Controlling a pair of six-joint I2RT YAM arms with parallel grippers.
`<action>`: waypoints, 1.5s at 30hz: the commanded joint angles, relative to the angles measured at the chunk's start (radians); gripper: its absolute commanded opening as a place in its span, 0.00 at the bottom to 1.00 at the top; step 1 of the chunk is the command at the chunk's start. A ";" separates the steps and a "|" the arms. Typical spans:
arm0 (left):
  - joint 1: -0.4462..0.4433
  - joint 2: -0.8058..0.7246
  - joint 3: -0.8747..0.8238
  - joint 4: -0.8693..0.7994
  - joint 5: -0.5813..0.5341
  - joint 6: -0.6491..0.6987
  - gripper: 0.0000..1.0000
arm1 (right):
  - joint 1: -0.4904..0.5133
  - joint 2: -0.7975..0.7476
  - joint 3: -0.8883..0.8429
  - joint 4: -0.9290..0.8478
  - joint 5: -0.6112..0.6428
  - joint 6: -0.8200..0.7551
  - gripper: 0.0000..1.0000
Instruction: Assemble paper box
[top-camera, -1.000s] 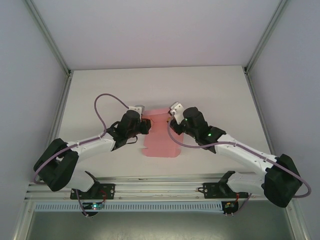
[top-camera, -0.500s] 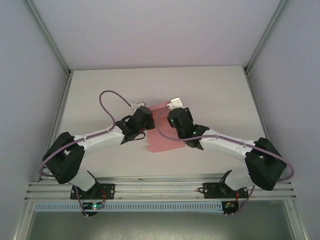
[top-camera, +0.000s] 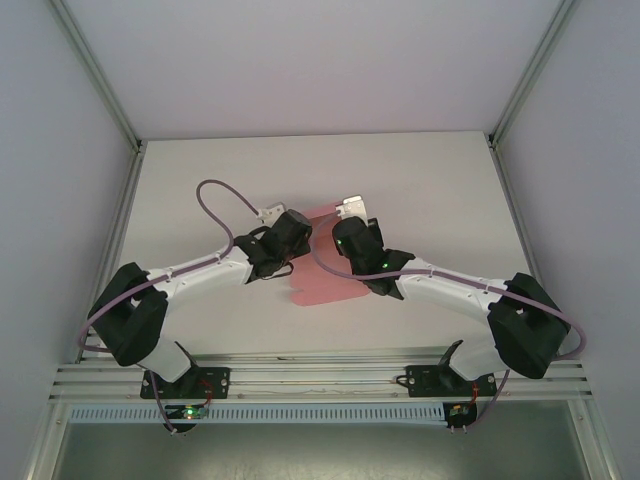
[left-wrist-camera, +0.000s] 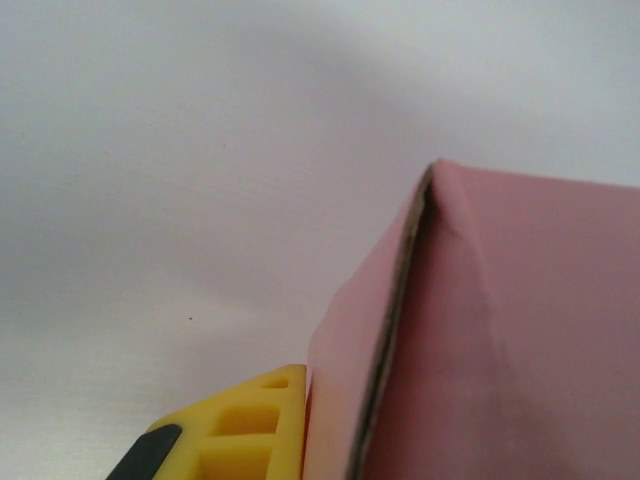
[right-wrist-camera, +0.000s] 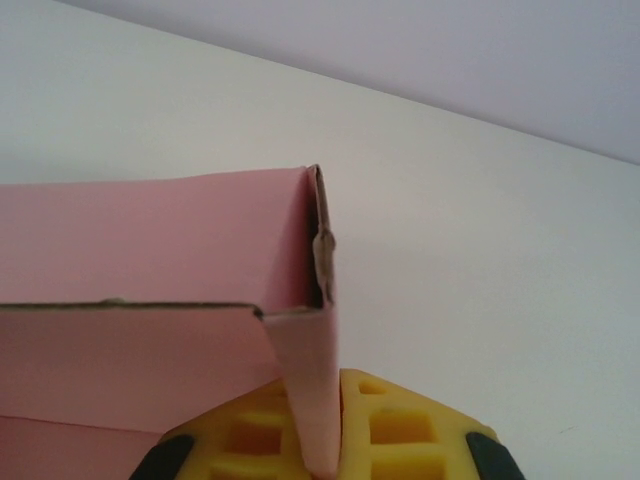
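Note:
The pink paper box (top-camera: 325, 288) lies mid-table, its far part folded up between my two wrists. My left gripper (top-camera: 300, 236) is shut on its left wall. In the left wrist view one yellow finger (left-wrist-camera: 240, 425) presses against the raised pink wall (left-wrist-camera: 520, 330), which hides the other finger. My right gripper (top-camera: 345, 228) is shut on the right side. In the right wrist view a narrow pink flap (right-wrist-camera: 318, 400) is pinched between both yellow fingers (right-wrist-camera: 405, 430). The box's upright corner (right-wrist-camera: 315, 240) stands just beyond them.
The white table (top-camera: 420, 190) stretches around the box, bounded by grey enclosure walls. A metal rail (top-camera: 320, 380) runs along the near edge by the arm bases. A purple cable (top-camera: 215, 200) loops above the left arm.
Both wrists have moved inward toward each other. The right gripper has shut on the box's flap. The far part of the pink sheet has folded up and looks narrower.

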 joint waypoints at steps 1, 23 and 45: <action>0.092 -0.009 -0.055 -0.363 -0.376 -0.149 0.00 | -0.099 -0.050 -0.009 -0.184 0.493 0.076 0.00; 0.065 -0.043 -0.094 0.180 0.125 0.274 0.00 | -0.108 -0.266 -0.213 0.205 -0.625 -0.132 0.98; 0.063 -0.032 -0.084 0.174 0.204 0.292 0.00 | -0.237 -0.223 -0.116 0.012 -0.725 -0.214 0.79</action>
